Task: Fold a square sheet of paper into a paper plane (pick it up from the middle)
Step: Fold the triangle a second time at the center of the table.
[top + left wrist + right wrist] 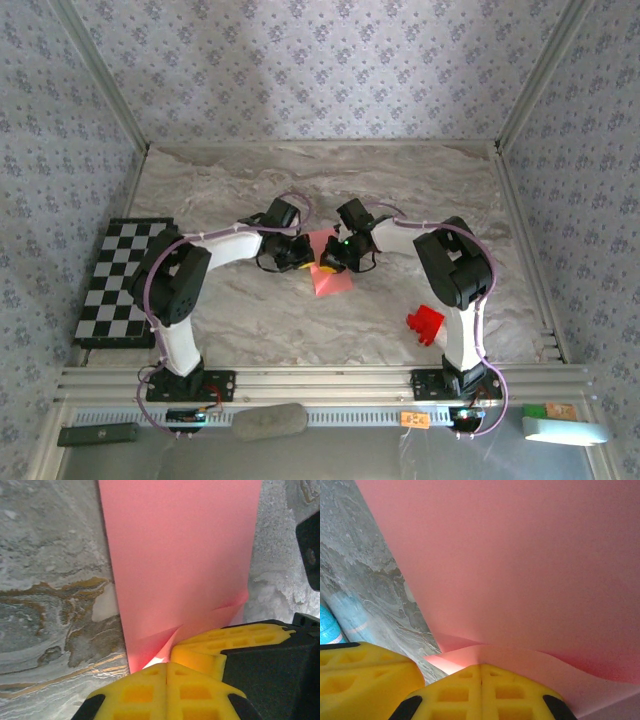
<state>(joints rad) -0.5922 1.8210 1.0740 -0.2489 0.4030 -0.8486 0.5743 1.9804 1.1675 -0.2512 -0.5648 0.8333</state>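
Observation:
The square sheet of paper (333, 281) is salmon pink and lies mid-table on the marble top, with both grippers meeting over its middle. My left gripper (305, 261) comes in from the left and my right gripper (332, 262) from the right, tips almost touching. In the left wrist view the yellow jaws (167, 664) are closed, with a raised crease of the sheet (180, 555) running into their tips. The right gripper's finger (220, 642) presses in beside them. In the right wrist view the jaws (481, 666) are closed on a buckled ridge of the sheet (520, 555).
A small red block (425, 325) sits on the table to the right of the paper, near the right arm's base. A black-and-white chequered board (120, 280) lies at the left edge. Patterned walls enclose the table, and a metal rail (320, 385) runs along the front.

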